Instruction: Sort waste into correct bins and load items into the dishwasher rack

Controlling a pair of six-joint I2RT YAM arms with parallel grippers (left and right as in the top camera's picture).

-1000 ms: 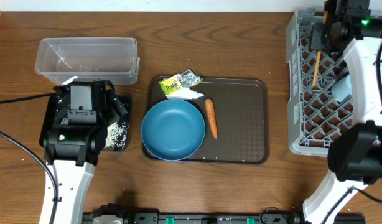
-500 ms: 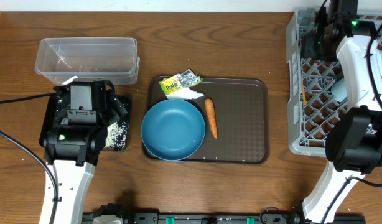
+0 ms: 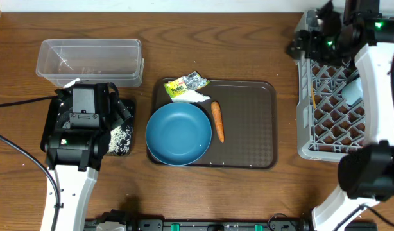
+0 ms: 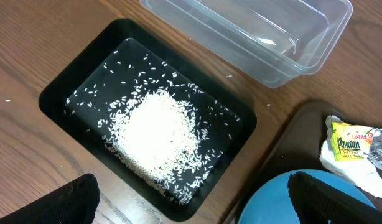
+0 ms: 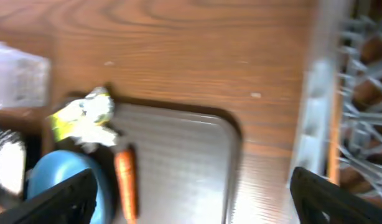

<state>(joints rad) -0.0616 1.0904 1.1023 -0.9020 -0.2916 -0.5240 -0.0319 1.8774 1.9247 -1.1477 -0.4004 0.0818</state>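
table point(image 3: 248, 38): wood | on it: clear tub point(image 3: 88, 43), black tray point(image 4: 54, 99), brown tray point(image 3: 248, 122), grey rack point(image 3: 303, 83)

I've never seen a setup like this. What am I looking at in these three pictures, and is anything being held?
These are two robot arms at a wooden table, each ending in a two-finger gripper. One picture looks down from above; the other two come from a camera on each wrist. The left gripper hangs open over a black tray of rice, beside a clear tub. A brown tray carries a blue bowl, a carrot, a wrapper and a tissue. The right gripper, its picture blurred, is open near the grey rack. Neither holds anything.
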